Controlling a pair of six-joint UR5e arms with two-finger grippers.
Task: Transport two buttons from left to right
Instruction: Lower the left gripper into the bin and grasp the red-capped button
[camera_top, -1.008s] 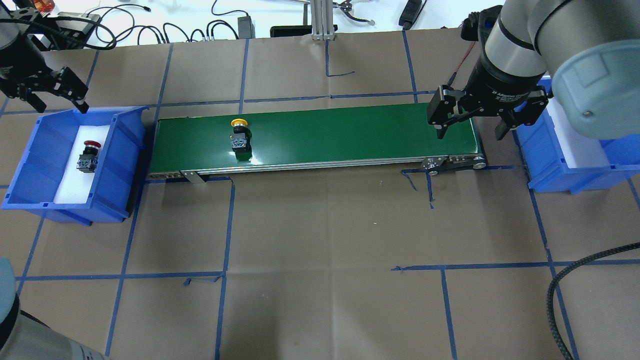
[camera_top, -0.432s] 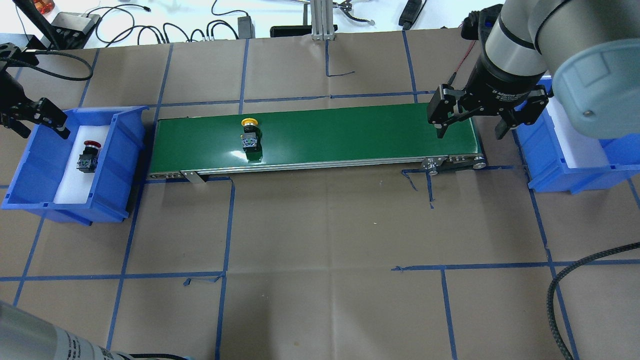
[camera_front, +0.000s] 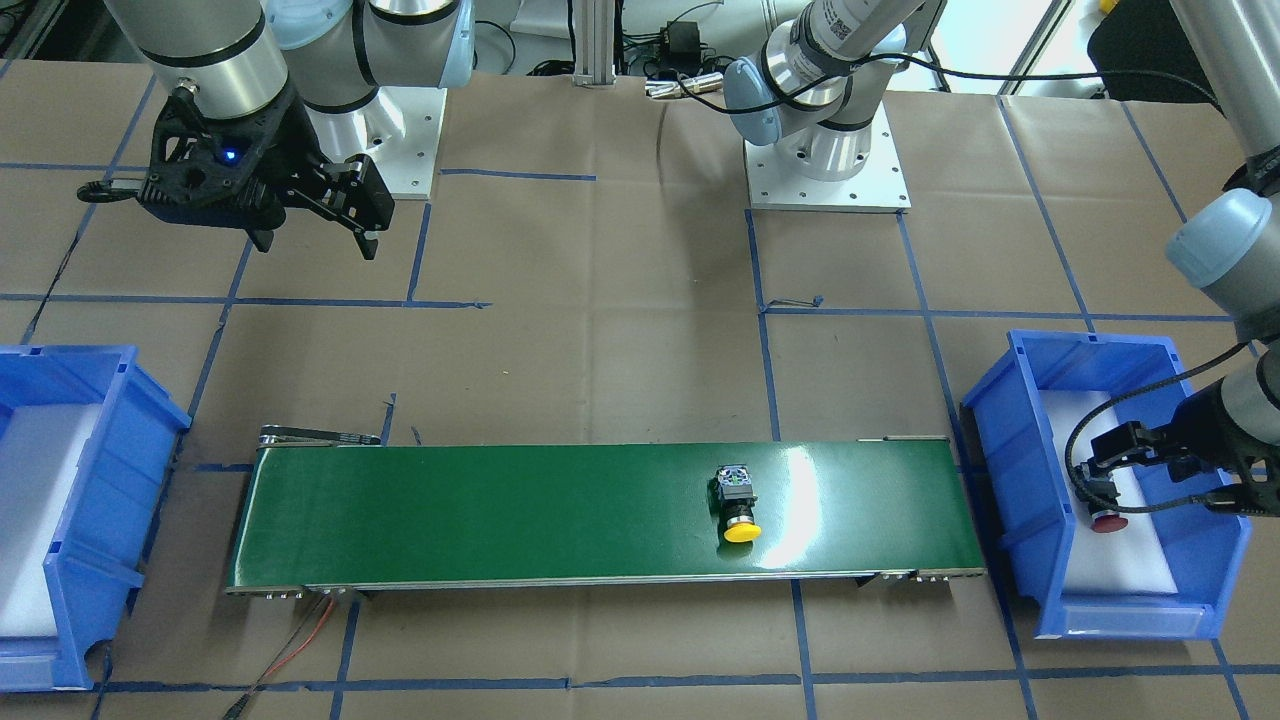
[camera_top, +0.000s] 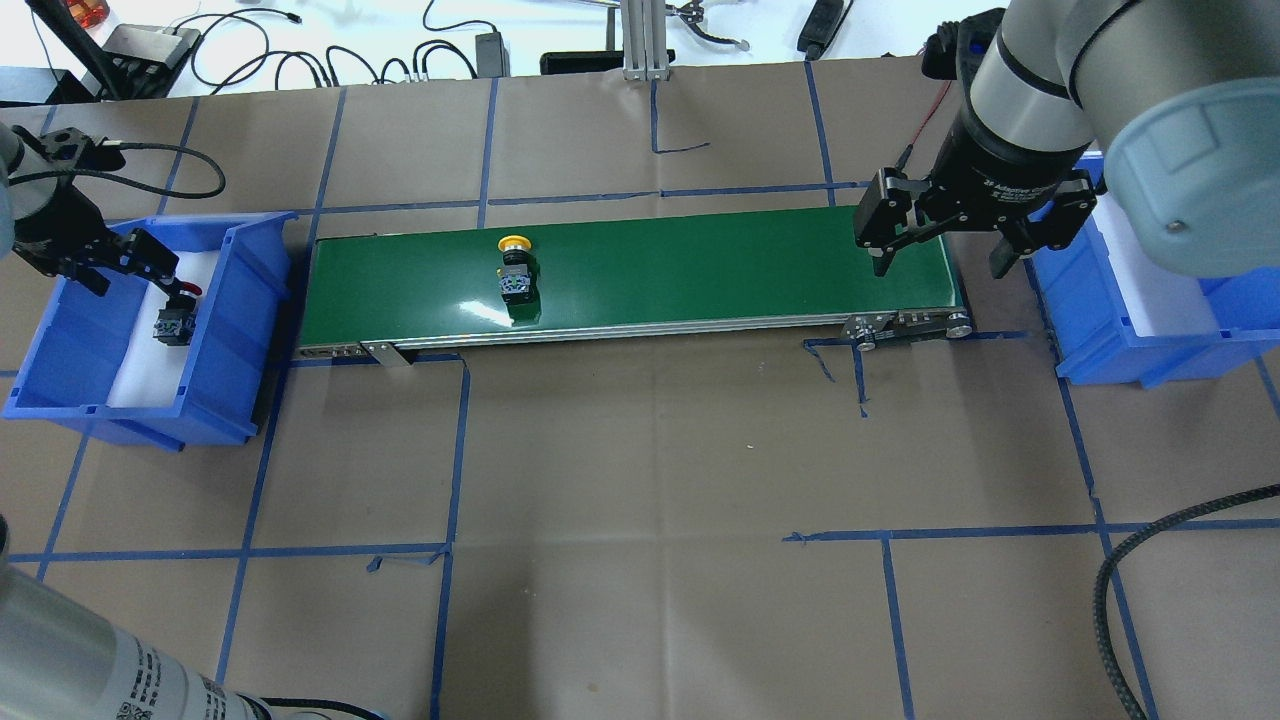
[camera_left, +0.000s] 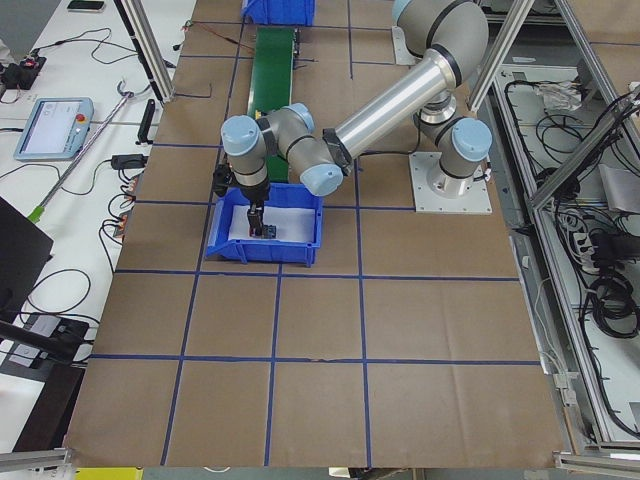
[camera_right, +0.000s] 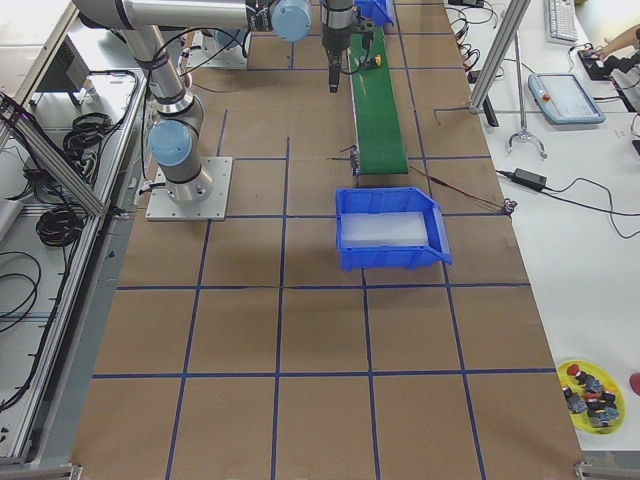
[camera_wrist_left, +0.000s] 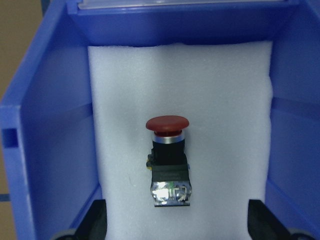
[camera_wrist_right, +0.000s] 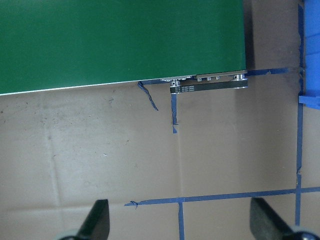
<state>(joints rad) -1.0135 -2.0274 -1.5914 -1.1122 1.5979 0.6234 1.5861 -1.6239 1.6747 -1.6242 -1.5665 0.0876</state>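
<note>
The yellow button (camera_top: 515, 270) lies on its side on the green conveyor belt (camera_top: 700, 260), left of the belt's middle; it also shows in the front view (camera_front: 738, 505). The red button (camera_wrist_left: 168, 155) lies on white foam in the left blue bin (camera_top: 245, 300). My left gripper (camera_top: 128, 278) is open and coming down over that bin, its fingers still well above the red button. My right gripper (camera_top: 940, 262) is open and empty, hovering high over the table in front of the belt's right end.
The right blue bin (camera_top: 1090, 320) with a white foam liner stands just past the belt's right end. Cables and devices lie along the far table edge (camera_top: 450, 50). A black cable (camera_top: 1130, 570) loops at the near right.
My left gripper has come down from behind the left bin to well above the red button. The yellow button has moved right along the belt. The right gripper has not moved.
</note>
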